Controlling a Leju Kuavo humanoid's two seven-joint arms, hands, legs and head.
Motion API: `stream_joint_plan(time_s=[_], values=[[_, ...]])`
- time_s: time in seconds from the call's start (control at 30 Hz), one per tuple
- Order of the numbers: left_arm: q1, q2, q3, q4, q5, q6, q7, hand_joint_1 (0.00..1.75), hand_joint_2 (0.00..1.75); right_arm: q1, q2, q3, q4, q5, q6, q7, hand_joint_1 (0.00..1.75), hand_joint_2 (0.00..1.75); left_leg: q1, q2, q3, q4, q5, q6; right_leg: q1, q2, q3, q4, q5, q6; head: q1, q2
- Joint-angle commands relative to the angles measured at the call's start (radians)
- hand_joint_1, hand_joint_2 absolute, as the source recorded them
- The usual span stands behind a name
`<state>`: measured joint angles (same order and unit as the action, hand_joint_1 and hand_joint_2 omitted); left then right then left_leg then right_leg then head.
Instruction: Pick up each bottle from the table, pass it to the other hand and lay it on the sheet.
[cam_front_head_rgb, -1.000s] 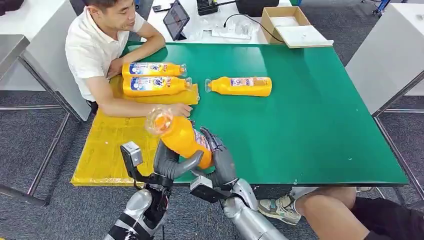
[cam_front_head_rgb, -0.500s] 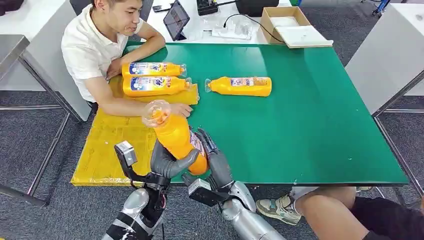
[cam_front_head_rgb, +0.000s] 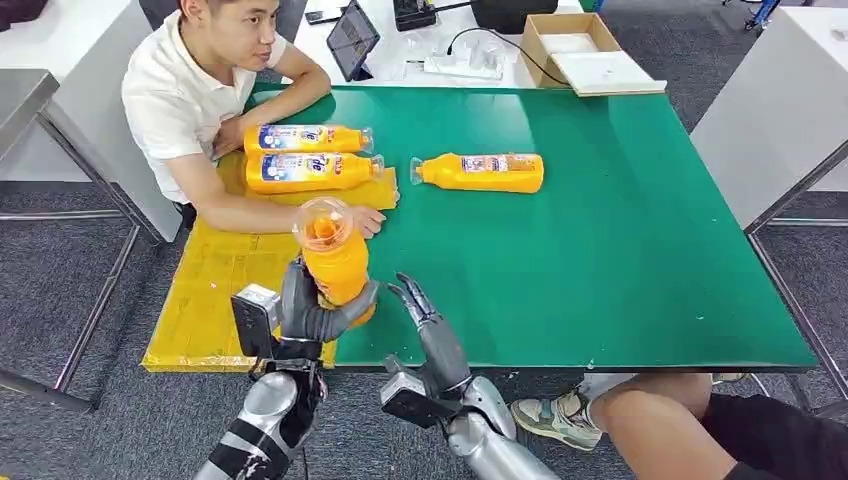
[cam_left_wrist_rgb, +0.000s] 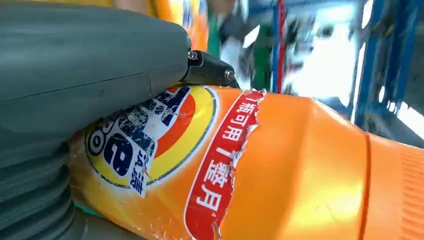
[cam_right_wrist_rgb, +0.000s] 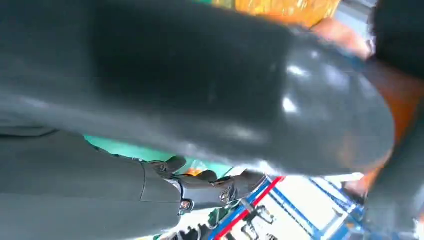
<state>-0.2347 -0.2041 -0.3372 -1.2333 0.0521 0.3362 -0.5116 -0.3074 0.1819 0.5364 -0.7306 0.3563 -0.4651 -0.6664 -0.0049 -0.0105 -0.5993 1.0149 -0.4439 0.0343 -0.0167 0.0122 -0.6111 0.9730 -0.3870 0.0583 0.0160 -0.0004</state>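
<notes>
My left hand (cam_front_head_rgb: 308, 312) grips an orange bottle (cam_front_head_rgb: 333, 258) upright above the front edge of the yellow sheet (cam_front_head_rgb: 215, 285), clear cap end up. Up close, the bottle's labelled body (cam_left_wrist_rgb: 240, 165) lies against my left hand (cam_left_wrist_rgb: 75, 100). My right hand (cam_front_head_rgb: 425, 318) stands just right of the bottle, apart from it, fingers spread and holding nothing; its grey thumb (cam_right_wrist_rgb: 200, 90) fills the right wrist view. Two more orange bottles (cam_front_head_rgb: 305, 138) (cam_front_head_rgb: 312, 171) lie side by side at the sheet's far end. A third (cam_front_head_rgb: 482, 172) lies on the green table (cam_front_head_rgb: 600, 250).
A person in a white shirt (cam_front_head_rgb: 180, 95) sits at the table's far left corner, forearm resting across the sheet, hand (cam_front_head_rgb: 365, 220) close behind the held bottle. Another person's leg (cam_front_head_rgb: 660, 420) shows under the table's near right. A cardboard box (cam_front_head_rgb: 575, 50) sits beyond the table.
My right hand has let go of the bottle and opened. My left hand has carried the bottle leftward toward the sheet and tipped it more upright.
</notes>
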Motion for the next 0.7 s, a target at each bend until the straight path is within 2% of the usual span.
stream_joint_plan(time_s=[0.03,0.1,0.2,0.23,0.27,0.3,0.53,0.57,0.67,0.7], values=[[-0.036,0.065,0.080,0.013,-0.458,0.337,-0.015,1.75,1.75,0.117,-0.065,-0.117,-0.158,0.011,-0.039,-0.032,0.00,0.00,0.001,-0.001,0.003,-0.001,-0.001,-0.002,0.001,-0.002,0.003,-0.001,-0.001,-0.002,0.000,0.000],[-0.043,0.048,0.116,0.029,-0.651,0.362,0.035,1.75,1.75,0.144,-0.065,-0.161,-0.206,0.014,-0.039,-0.032,0.00,0.00,0.001,-0.002,0.002,-0.001,-0.001,-0.002,0.001,-0.003,0.002,0.000,-0.001,-0.002,0.000,0.000],[-0.097,0.055,0.108,0.141,-0.907,0.362,0.158,1.75,1.75,0.183,-0.060,-0.215,-0.293,0.019,-0.040,-0.030,0.00,0.00,0.001,-0.002,0.002,0.000,-0.001,-0.002,0.001,-0.003,0.003,0.000,-0.002,-0.002,0.000,0.000],[-0.089,0.021,0.212,0.087,-1.117,0.362,0.154,1.75,1.75,0.196,-0.053,-0.232,-0.323,0.019,-0.033,-0.028,0.00,0.00,0.000,-0.002,0.001,0.000,0.000,-0.001,0.000,-0.003,0.001,0.000,-0.001,-0.001,0.000,0.000],[-0.090,-0.019,0.262,0.124,-1.156,0.362,0.120,1.75,1.75,0.202,-0.046,-0.239,-0.340,0.018,-0.024,-0.022,0.00,0.00,0.001,-0.002,0.003,0.000,-0.001,-0.002,0.001,-0.004,0.003,0.000,-0.002,-0.003,0.000,0.000],[-0.134,-0.007,0.230,0.223,-1.078,0.362,0.124,1.75,1.75,0.214,-0.039,-0.246,-0.359,0.015,-0.019,-0.013,0.00,0.00,0.001,-0.001,0.001,0.000,0.000,-0.002,0.001,-0.002,0.001,0.000,-0.001,-0.002,0.000,0.000],[-0.146,0.003,0.212,0.240,-1.065,0.362,0.135,1.75,1.75,0.224,-0.037,-0.246,-0.364,0.015,-0.015,-0.010,0.00,0.00,0.000,0.000,0.002,-0.001,0.000,-0.001,0.001,-0.002,0.001,0.000,0.000,-0.002,-0.001,0.000],[-0.150,0.013,0.197,0.252,-1.080,0.362,0.156,1.75,1.75,0.222,-0.037,-0.247,-0.360,0.015,-0.009,-0.009,0.00,0.00,0.001,0.000,0.003,-0.001,-0.001,-0.002,0.001,-0.003,0.003,0.000,-0.002,-0.002,0.000,0.000],[-0.238,0.075,0.112,0.424,-1.135,0.344,0.322,1.75,1.75,0.248,-0.030,-0.260,-0.377,0.012,0.011,-0.001,0.00,0.00,0.001,-0.001,0.004,-0.001,-0.001,-0.002,0.001,-0.004,0.004,-0.001,-0.002,-0.003,0.000,0.000],[-0.275,0.080,0.112,0.503,-1.103,0.277,0.353,1.75,1.75,0.264,-0.028,-0.268,-0.394,0.008,0.010,0.005,0.00,0.00,0.001,-0.001,0.004,-0.001,0.000,-0.002,0.001,-0.003,0.003,-0.001,-0.001,-0.002,0.000,0.000]])
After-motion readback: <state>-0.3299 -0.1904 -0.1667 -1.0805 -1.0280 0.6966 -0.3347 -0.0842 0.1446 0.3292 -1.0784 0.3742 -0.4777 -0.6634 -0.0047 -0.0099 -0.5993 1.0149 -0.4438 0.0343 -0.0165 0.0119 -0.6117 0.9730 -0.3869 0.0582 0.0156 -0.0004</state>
